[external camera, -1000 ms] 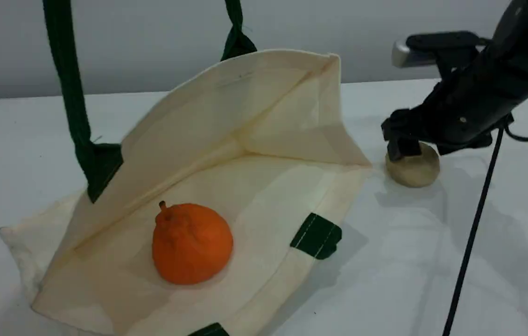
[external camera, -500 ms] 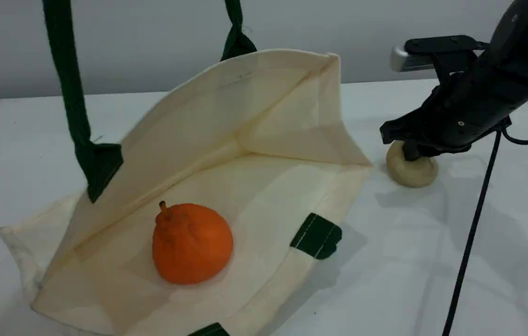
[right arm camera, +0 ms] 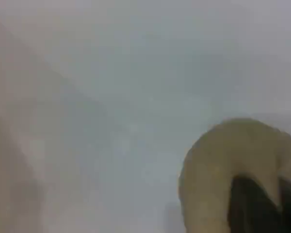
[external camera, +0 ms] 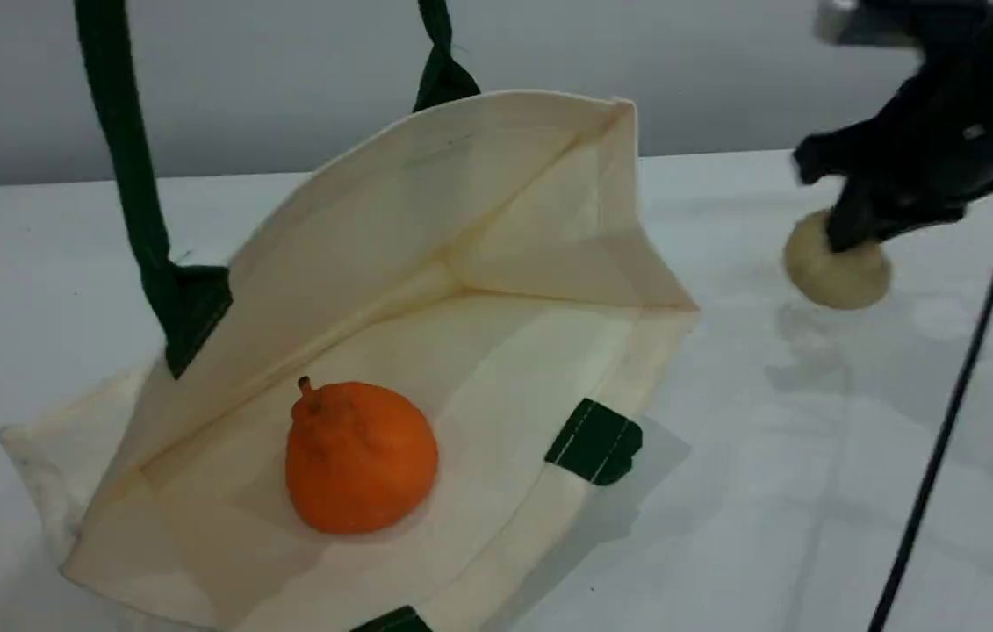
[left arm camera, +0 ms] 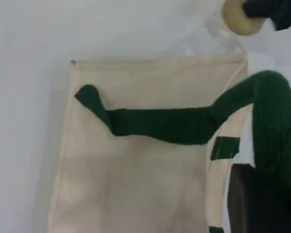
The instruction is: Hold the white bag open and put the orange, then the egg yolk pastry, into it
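Note:
The white bag (external camera: pixel 496 219) lies open on its side, its upper wall lifted by a dark green handle (external camera: pixel 123 149) that runs out of the top of the scene view. The orange (external camera: pixel 362 456) rests inside the bag on its lower wall. In the left wrist view my left gripper (left arm camera: pixel 262 204) is shut on the green handle (left arm camera: pixel 274 126) above the bag (left arm camera: pixel 136 170). To the right of the bag my right gripper (external camera: pixel 852 237) is shut on the egg yolk pastry (external camera: pixel 838 274), held just above the table. Up close, the pastry (right arm camera: pixel 223 165) is dented around a dark fingertip (right arm camera: pixel 250 204).
The white table (external camera: pixel 768 483) stretches to the right and front of the bag. A thin black cable (external camera: pixel 944 439) hangs from the right arm down across the right side. A grey wall (external camera: pixel 285 70) rises behind the table.
My right gripper has shut on the egg yolk pastry and raised it off the table, up and to the right. The bag, the orange and the left handle stay as before.

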Tool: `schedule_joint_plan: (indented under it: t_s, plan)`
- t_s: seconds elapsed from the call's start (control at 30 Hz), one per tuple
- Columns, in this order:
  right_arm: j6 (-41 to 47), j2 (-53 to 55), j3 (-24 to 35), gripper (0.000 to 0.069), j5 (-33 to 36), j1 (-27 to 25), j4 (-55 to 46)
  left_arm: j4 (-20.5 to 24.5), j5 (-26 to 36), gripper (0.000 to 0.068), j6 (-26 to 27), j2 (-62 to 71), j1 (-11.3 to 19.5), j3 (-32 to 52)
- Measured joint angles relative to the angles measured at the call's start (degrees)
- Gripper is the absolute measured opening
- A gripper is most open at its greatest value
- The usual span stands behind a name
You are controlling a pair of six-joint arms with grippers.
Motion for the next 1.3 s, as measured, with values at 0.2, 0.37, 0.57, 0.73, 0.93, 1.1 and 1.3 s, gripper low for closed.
schedule_joint_plan:
  t_s: [0.2,0.37,0.57,0.73,0.93,1.1,1.3]
  plan:
    - [1.8,-8.0,0.0,0.004,9.7,-2.6,-2.0,0.9,-0.5,0.0086,0.2,0.0,0.0,0.0]
    - [1.1,-14.8,0.0,0.004,17.5,-0.9,1.0,0.9,-0.5,0.0086,0.2,0.0,0.0,0.0]
    - [-1.2,-22.1,2.1,0.0039,21.4,5.4,6.5,0.6,-0.5,0.0086,-0.3,0.0,0.0,0.0]
    - [-2.5,-24.7,7.2,0.0039,16.0,12.3,10.6,0.6,-0.8,0.0086,-0.3,0.0,0.1,0.0]
    - [-10.3,-24.5,15.1,0.0039,5.6,22.1,22.5,0.7,-0.9,0.0086,-0.2,0.0,0.1,0.0]
    - [-18.9,-24.1,15.9,0.0039,-5.4,29.9,31.8,0.7,-1.7,0.0086,-0.2,0.0,0.1,0.0]
    - [-22.8,-20.6,15.9,0.0039,-14.5,34.1,36.8,0.3,-2.0,0.0086,-0.2,0.0,0.1,0.0]
